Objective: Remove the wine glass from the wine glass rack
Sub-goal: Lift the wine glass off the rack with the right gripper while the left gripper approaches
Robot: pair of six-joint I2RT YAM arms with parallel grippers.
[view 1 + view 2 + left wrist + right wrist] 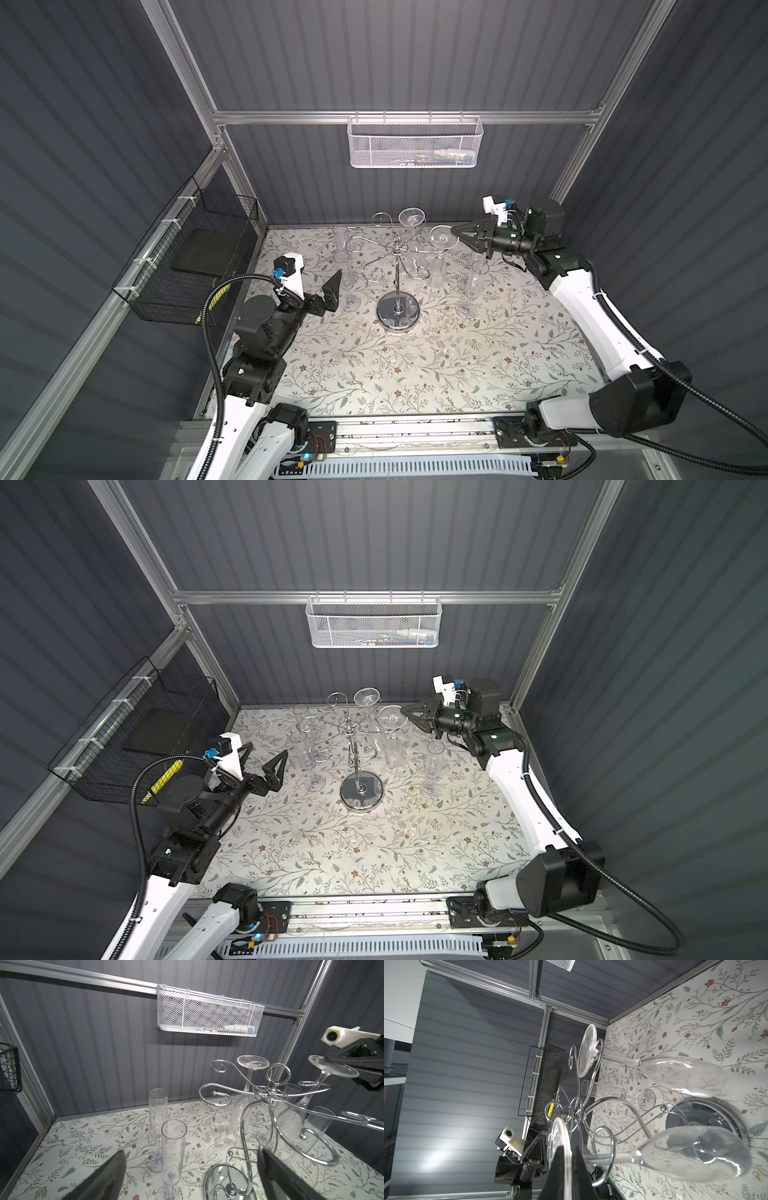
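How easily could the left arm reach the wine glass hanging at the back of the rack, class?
Probably not easily: the rack's curled arms cross in front of that glass, and two flutes stand right before the left arm's open fingers.

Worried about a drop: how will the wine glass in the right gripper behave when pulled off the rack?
Probably slippery: the right gripper is shut only on the clear foot of the wine glass. It may swing, since the bowl hangs below that grip. Its stem sits inside a scroll of the wine glass rack, so a crooked pull could snag.
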